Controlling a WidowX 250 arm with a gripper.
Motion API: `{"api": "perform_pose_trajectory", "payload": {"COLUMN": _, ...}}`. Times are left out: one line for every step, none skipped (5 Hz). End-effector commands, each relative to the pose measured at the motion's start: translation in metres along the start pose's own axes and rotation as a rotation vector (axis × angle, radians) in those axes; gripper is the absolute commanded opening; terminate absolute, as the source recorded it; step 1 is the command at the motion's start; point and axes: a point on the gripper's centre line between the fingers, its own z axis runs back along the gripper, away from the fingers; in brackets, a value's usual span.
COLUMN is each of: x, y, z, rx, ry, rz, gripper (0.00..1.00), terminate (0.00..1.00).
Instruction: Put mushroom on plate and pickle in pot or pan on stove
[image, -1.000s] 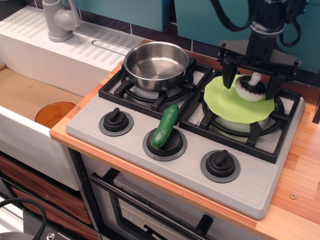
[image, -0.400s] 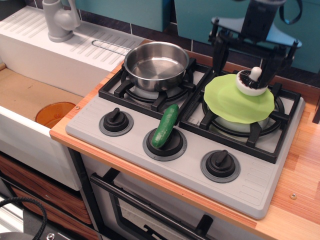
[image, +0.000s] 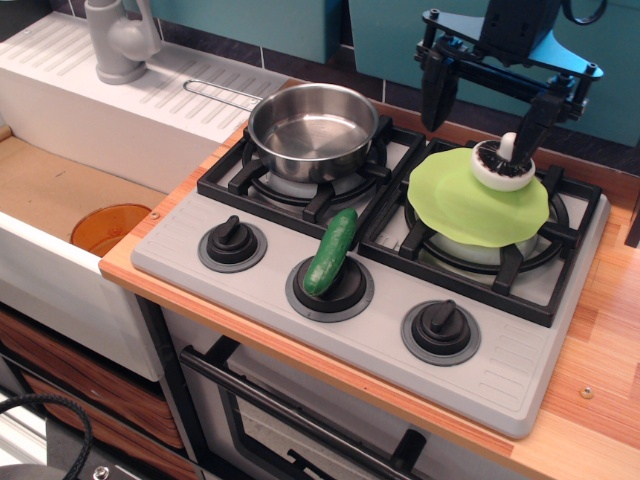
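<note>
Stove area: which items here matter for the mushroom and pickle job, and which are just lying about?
Job items:
mushroom, on the plate
pickle, lying across the middle knob
pot, empty, on the stove
gripper, open above the plate

Lying about:
orange disc in the sink
faucet

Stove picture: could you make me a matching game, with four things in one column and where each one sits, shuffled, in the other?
Things:
1. mushroom
2. pickle
3. pot
4. plate

Places:
A. on the back left burner
B. lying across the middle knob
C. on the right burner
D. on the far edge of the green plate

Pairs: 1-D, 2-B, 3-A, 4-C
</note>
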Motion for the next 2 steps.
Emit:
{"api": "perform_pose_trajectory", "payload": {"x": 0.008, "y": 0.001, "z": 0.032, "rx": -0.023, "ry": -0.096, "rz": 0.014, "gripper": 1.00, "terminate": 0.00}}
{"api": "perform_pose_trajectory", "payload": {"x": -0.001, "y": 0.024, "z": 0.036, "rx": 0.010, "ry": -0.160, "rz": 0.030, "gripper": 1.00, "terminate": 0.00}}
